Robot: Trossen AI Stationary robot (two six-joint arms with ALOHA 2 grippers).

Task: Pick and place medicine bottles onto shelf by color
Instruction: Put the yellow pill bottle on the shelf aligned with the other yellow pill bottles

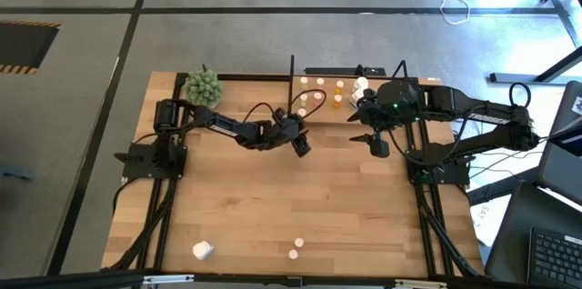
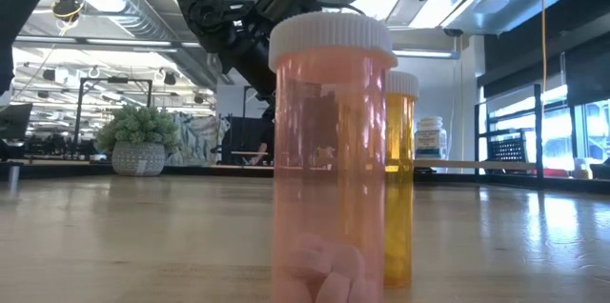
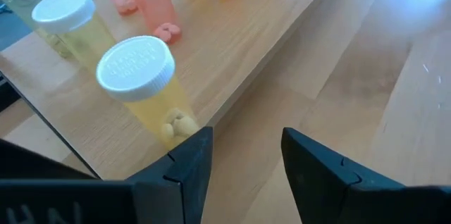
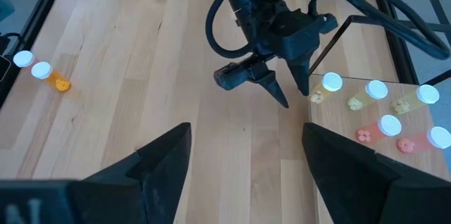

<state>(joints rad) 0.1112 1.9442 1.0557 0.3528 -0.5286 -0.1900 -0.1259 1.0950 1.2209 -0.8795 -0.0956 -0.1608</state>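
left arm reaches from the left-centre of the high view toward frame centre, elbow bent, left gripper (image 1: 303, 143) just above centre, fingers apart, nothing between them. right arm comes in from the right edge, folded back toward centre-right, right gripper (image 1: 376, 144) pointing left, fingers (image 4: 158, 157) spread wide, empty. in the low view an arm crosses the upper left.
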